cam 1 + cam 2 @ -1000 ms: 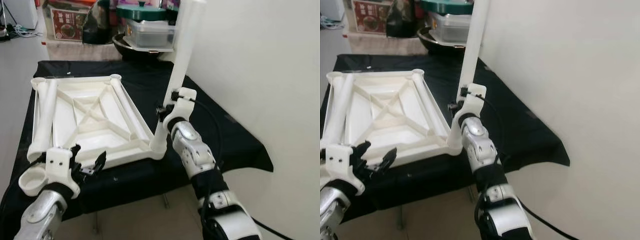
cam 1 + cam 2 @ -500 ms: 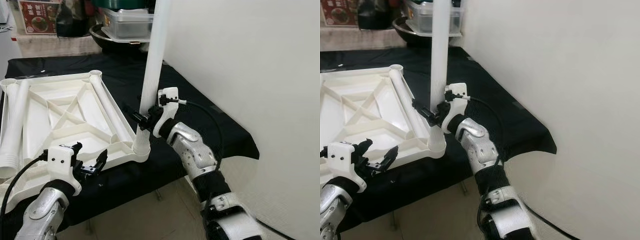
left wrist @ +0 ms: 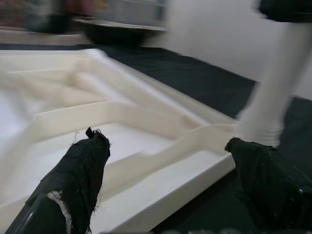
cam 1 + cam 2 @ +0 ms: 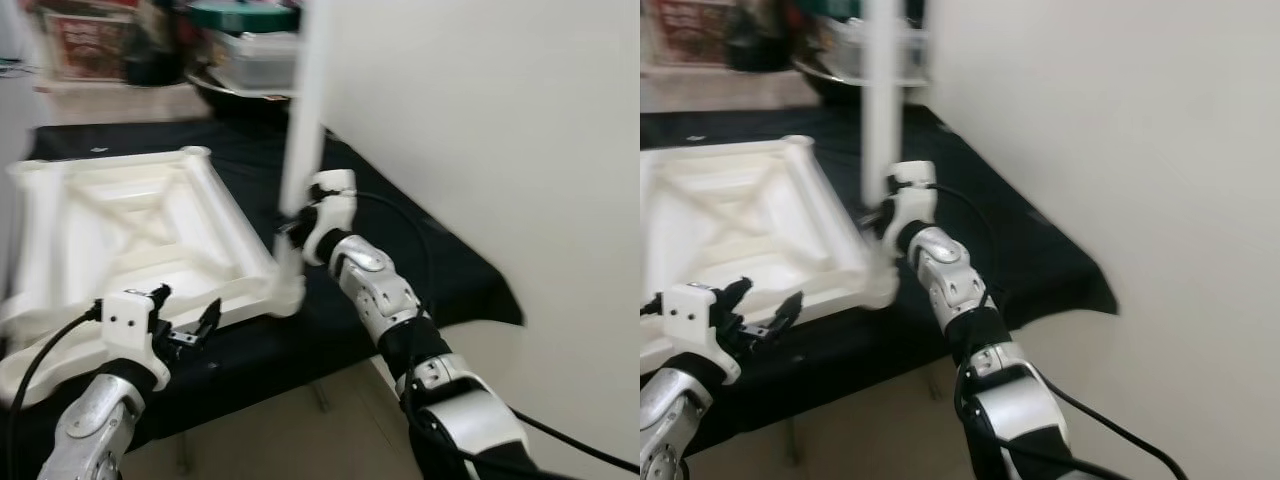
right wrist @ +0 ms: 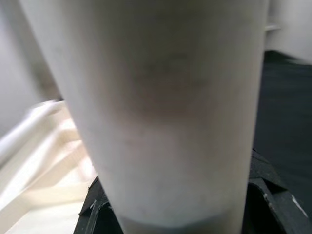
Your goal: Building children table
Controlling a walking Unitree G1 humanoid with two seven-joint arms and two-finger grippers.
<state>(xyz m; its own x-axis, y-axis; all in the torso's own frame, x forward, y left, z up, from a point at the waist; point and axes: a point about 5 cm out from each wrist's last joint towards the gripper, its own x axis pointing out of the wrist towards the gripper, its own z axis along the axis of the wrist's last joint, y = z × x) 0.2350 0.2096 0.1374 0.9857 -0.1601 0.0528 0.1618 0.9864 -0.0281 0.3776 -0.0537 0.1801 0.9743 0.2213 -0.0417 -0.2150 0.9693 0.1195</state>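
I have the right gripper (image 4: 297, 222) clenched on the upright table leg (image 4: 303, 120), seating it in the upturned tabletop's (image 4: 120, 235) near corner socket; left gripper (image 4: 185, 325) hangs released. Next: press straight down.

Both eye views are motion-blurred, so edges smear. The white leg (image 4: 303, 120) runs out past the top edge; its upper end is cut off. Its foot at the tabletop (image 4: 120, 230) corner is a blur, seating unclear. My right jaws (image 4: 296, 222) are mostly hidden behind the leg. Clutter (image 4: 240, 50) beyond the counter (image 4: 440, 270) is too blurred to name. My left arm is cut by the frame's bottom edge.
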